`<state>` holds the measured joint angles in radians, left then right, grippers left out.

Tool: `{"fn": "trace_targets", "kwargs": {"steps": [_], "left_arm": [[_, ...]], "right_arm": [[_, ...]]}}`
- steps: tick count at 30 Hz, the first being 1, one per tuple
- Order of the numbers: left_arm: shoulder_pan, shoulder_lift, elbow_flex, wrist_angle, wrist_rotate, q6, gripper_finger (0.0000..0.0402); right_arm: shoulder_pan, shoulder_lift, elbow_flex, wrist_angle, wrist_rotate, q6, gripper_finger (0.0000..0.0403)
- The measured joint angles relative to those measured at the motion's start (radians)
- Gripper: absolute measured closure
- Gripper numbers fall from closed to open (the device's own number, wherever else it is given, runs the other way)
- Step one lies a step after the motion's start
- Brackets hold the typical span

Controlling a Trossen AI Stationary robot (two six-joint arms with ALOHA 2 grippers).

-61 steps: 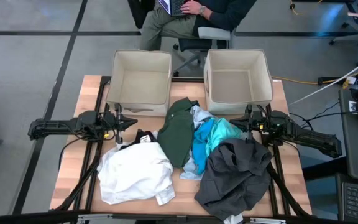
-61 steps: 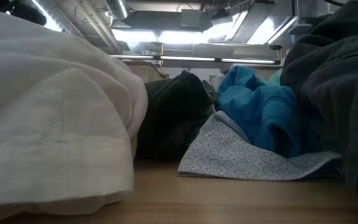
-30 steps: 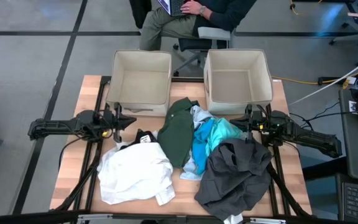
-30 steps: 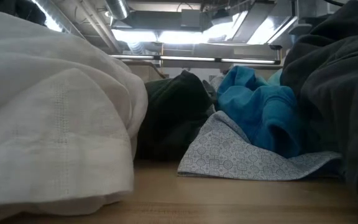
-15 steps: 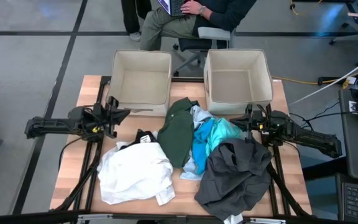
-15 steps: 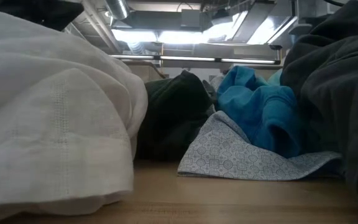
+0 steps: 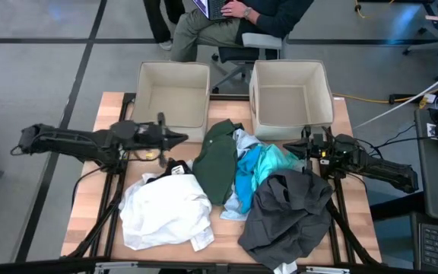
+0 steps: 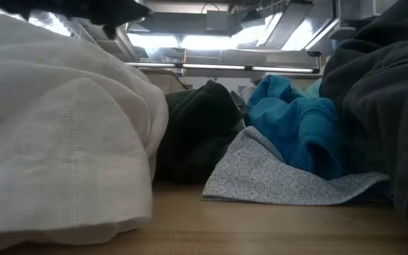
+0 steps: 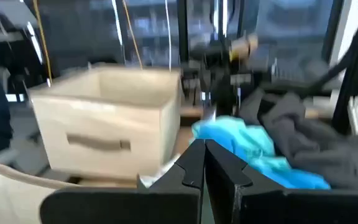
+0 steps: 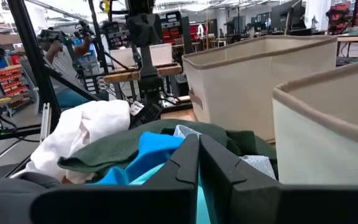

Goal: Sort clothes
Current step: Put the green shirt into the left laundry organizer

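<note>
1. Presently the left gripper has its fingers pressed together with nothing between them. It is stretched out over the worktop, just in front of the left bin, near the dark green garment but not touching it.
2. Right gripper likewise pressed together and empty. It is held well above the worktop by the front corner of the right bin, just beside the turquoise garment.
3. Clothes, outward from the grippers: small black garment lies below the left gripper, partly under the edge of the large white garment, which fills the near-left part of the worktop.
4. Dark green garment runs down the middle. Turquoise garment lies against its right side, with the pale blue patterned garment under and around it, one flap flat on the wood in the low view.
5. Largest dark grey garment is heaped at the near right, overlapping the turquoise one.
6. Progress, judged from the high view: both bins show bare interiors, and all six garments are on the worktop in one loose pile. Nothing is sorted yet; every piece remains to be picked and binned.
7. A person sits beyond the bins, clear of both arms.
</note>
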<state>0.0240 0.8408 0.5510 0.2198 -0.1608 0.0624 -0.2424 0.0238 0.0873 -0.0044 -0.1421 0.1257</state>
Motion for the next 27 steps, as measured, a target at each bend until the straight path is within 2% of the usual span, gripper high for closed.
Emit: {"fn": "trace_targets", "kwargs": {"steps": [6,13,22,27], "left_arm": [[-0.040,0.222,0.189,-0.154,0.000,0.015,0.0398],[-0.122,0.403,0.373,-0.323,-0.006,0.116,0.0398],[-0.167,0.533,0.404,-0.144,-0.011,0.236,0.0398],[-0.166,0.566,0.416,-0.113,-0.108,0.203,0.0382]], "right_arm": [[0.000,0.000,0.006,0.000,0.000,0.000,0.0386],[0.000,0.000,0.006,0.000,0.000,0.000,0.0386],[0.000,0.000,0.006,0.011,0.000,0.006,0.0386],[0.000,0.000,0.006,0.073,-0.032,0.031,0.0386]]}}
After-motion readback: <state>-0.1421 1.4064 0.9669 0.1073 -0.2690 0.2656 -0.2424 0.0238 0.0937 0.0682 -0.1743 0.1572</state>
